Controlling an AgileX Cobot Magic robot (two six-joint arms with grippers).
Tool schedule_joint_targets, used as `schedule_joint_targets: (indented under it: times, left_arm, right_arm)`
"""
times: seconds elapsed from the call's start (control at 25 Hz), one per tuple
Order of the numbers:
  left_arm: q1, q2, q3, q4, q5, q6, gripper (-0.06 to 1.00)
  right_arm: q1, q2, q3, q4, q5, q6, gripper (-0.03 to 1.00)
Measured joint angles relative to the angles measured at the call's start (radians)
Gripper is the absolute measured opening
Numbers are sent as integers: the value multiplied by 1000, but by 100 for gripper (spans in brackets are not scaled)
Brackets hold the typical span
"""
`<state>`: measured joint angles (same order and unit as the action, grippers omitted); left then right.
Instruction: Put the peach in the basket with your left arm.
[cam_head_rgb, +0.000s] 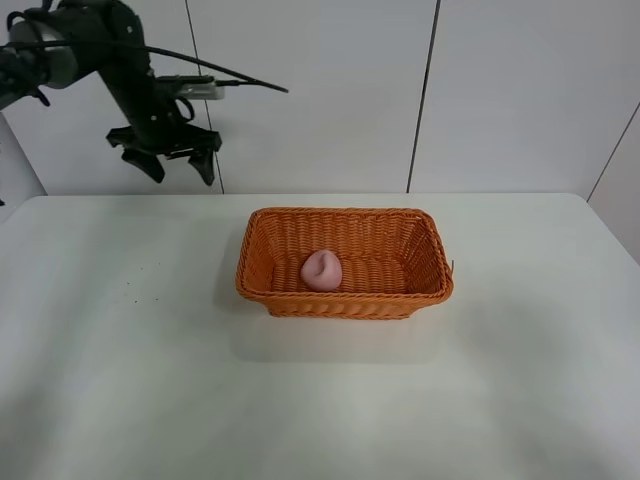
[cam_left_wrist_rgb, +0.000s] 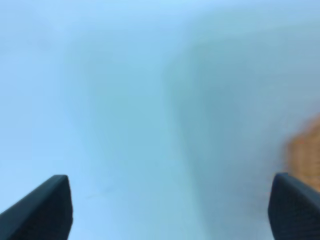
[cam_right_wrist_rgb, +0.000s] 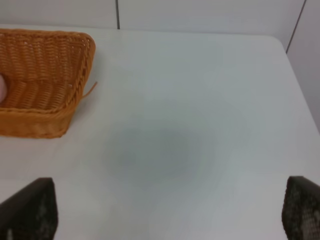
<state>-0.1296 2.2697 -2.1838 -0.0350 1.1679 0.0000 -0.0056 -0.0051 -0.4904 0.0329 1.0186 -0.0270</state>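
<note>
Peach (cam_head_rgb: 322, 270) in basket (cam_head_rgb: 345, 303): from my remote station, I judge the job done. The peach lies on the wicker floor, toward the end nearer the left arm (cam_head_rgb: 120, 70). It is well below and well apart from the left fingers (cam_head_rgb: 153, 165), off toward the right arm's side of them. Those fingers hang high over the far edge of the table (cam_head_rgb: 120, 350), spread wide with nothing between them. My left wrist view is badly blurred; it shows two dark tips set far apart over pale table, with a smear of orange wicker just off one tip. The right fingers (cam_right_wrist_rgb: 30, 212) are likewise parted wide and empty, the basket off to one side of them and apart. By my reading nothing is left but to park the left arm clear of the table.
</note>
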Motion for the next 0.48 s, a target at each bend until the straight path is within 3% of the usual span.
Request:
schedule_joint_targets:
  times: [0.2, 0.48]
  left_arm:
    - [88, -1, 54, 6, 0, 13, 82]
    - [97, -103, 136, -25, 0, 15, 81]
  right_arm:
    - [0, 0, 0, 0, 0, 0, 69]
    - [0, 0, 0, 0, 0, 0, 69]
